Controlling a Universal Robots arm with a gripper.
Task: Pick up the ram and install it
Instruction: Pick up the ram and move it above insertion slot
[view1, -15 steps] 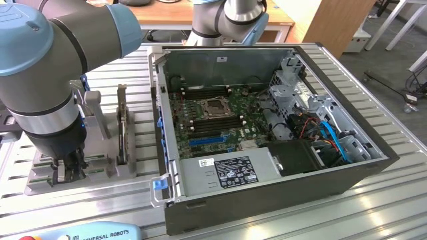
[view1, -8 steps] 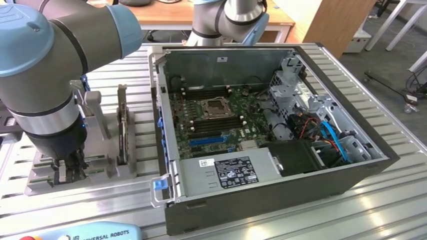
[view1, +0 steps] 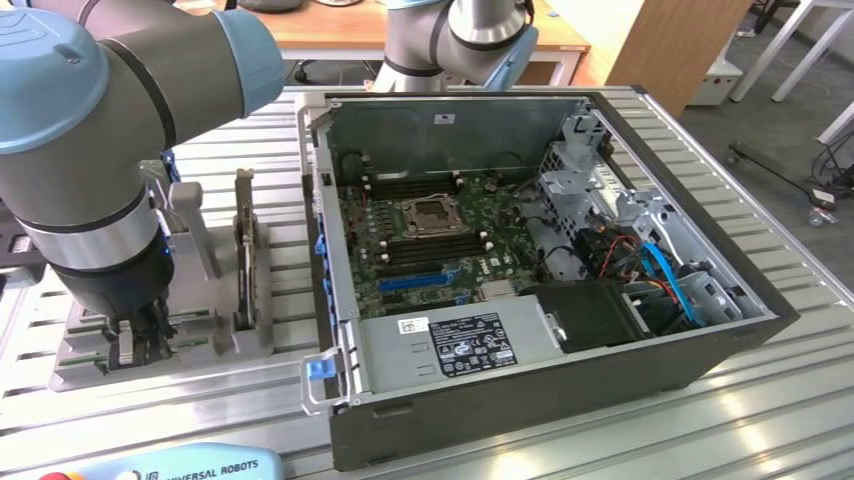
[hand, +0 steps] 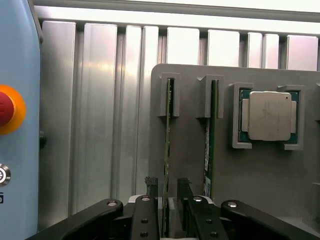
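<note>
You are working the pick-up step: the tool (hand: 167, 200) is hanging low over the grey plastic holder block (hand: 260, 190), which is sitting on the ribbed aluminium counter (hand: 100, 125) just beside the open black computer case (view1: 694, 370), on the exterior view's left. The task's thing, the long thin green ram stick (hand: 168, 135), is standing on its edge in a slot of that block, and the tool's black fingers (hand: 151, 187) are straddling its middle, one on each side. The tool is released: its jaws are standing apart with a gap showing on either side of the board, so nothing is being gripped and the ram is not yet lifted. A second green stick with a white label (hand: 210, 135) is standing in the neighbouring slot, and the square silver processor chip (hand: 270, 116) is lying in its own pocket beyond it. By my judgement, a sound grasp is calling for the fingers to be closing squarely on the flat faces of the straddled stick alone, centred and clear of its neighbour. The green motherboard (view1: 400, 250) inside the case is waiting, its long memory slots (view1: 400, 185) well apart from the tool.
</note>
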